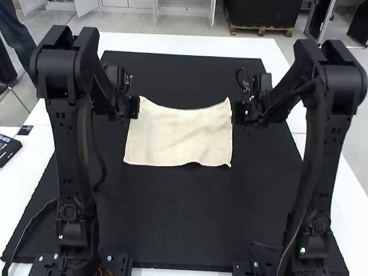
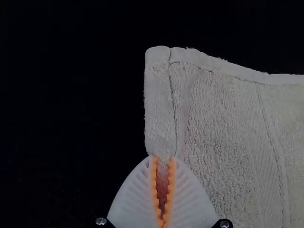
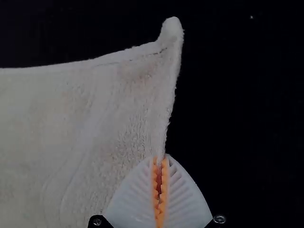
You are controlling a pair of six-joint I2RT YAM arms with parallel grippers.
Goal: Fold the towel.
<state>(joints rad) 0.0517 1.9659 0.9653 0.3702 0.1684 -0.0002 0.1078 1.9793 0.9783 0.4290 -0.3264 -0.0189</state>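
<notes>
Pinching the side hems of the towel (image 1: 178,138), the left hand (image 2: 162,158) and the right hand (image 3: 160,158) are each gripping just short of a far corner. The towel is lying spread over the middle of the black mat (image 1: 172,218), its far edge sagging between the hands and its near edge rippling towards the mat's near side. Caution: the right hand appears to be holding only a thin strip, so sideways tension could be causing slippage. Unequal hand travel towards the mat's near side could be skewing the fold; insufficient tension could be trapping creases.
</notes>
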